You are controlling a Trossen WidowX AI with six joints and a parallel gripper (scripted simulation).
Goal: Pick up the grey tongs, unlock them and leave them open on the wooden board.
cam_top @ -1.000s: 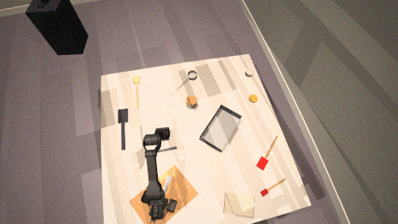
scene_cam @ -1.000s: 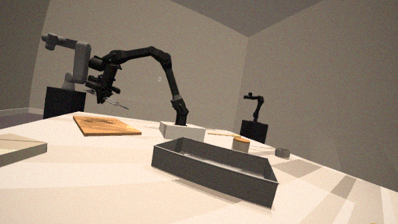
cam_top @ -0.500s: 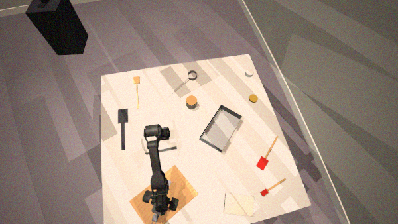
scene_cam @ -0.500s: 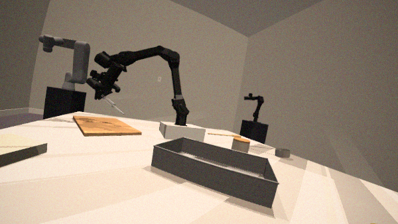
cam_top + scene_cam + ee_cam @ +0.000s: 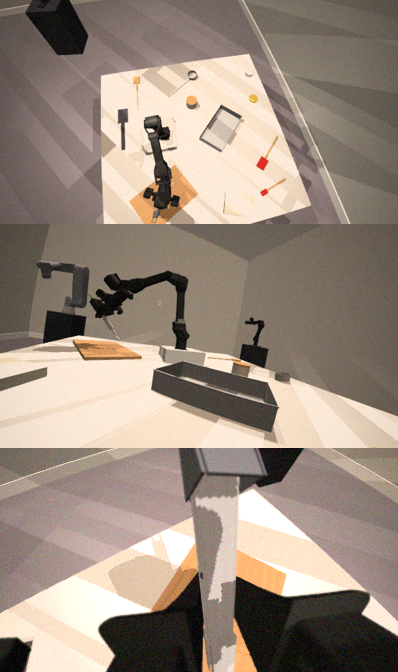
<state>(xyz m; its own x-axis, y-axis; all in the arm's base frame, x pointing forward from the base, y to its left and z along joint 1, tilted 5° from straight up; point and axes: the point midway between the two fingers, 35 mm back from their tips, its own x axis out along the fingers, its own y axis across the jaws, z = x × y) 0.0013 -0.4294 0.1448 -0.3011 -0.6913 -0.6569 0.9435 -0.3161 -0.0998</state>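
The grey tongs [image 5: 156, 214] [image 5: 108, 325] [image 5: 215, 543] are held in the air, well above the wooden board [image 5: 186, 187] [image 5: 131, 354] [image 5: 265, 570]. My gripper [image 5: 161, 202] [image 5: 99, 311] [image 5: 210, 575] is shut on them around mid-length. In the exterior view their lower end slants down and right towards the arm's base, and a thin end shows at upper left. In the wrist view they run upright through the picture, with a wider grey block at the top. The arms look close together; whether the lock is released cannot be told. The roasting tin [image 5: 211, 146] [image 5: 215, 400] holds no tongs.
A dark spatula [image 5: 123, 132] lies left of the arm's base. An orange-topped pot [image 5: 192, 101] [image 5: 241, 368] and a sieve [image 5: 192, 75] [image 5: 282, 376] stand at the back. Two red-headed tools, one a larger spatula [image 5: 262, 163], the other a smaller one [image 5: 264, 192], lie to the right.
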